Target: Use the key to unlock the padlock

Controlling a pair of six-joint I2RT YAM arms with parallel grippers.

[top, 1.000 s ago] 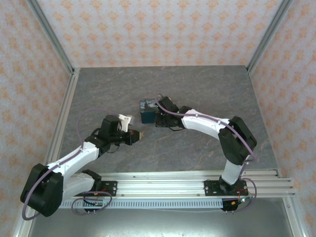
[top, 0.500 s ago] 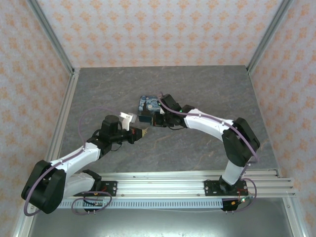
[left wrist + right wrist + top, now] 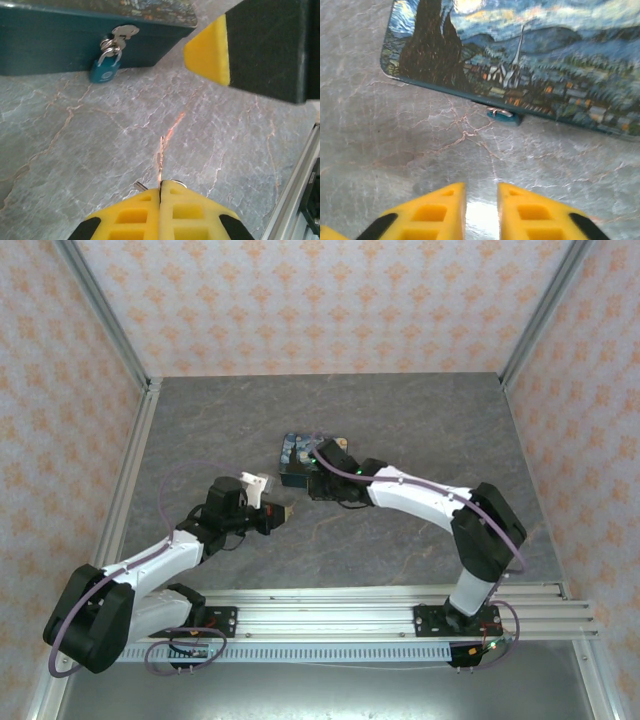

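Note:
A small blue padlock (image 3: 105,70) hangs from the metal hasp on the front of a teal box (image 3: 55,45) with a swirly night-sky lid (image 3: 545,50). From above, the padlock (image 3: 504,115) peeks out under the lid's edge. My left gripper (image 3: 160,186) is shut on the key (image 3: 160,160); its thin blade sticks out towards the padlock, a fair way short of it. My right gripper (image 3: 481,192) hovers open over the table just in front of the padlock, nothing between its fingers. In the top view the left gripper (image 3: 283,512) sits below and left of the box (image 3: 298,448), the right gripper (image 3: 316,480) beside it.
The grey marble tabletop (image 3: 420,420) is walled by patterned panels on three sides. An aluminium rail (image 3: 350,615) runs along the near edge. One yellow fingertip (image 3: 212,50) of the right gripper hangs high on the right in the left wrist view.
The right gripper has opened and pulled back slightly from the box, whose lid now faces up more. The left gripper with the key has barely moved.

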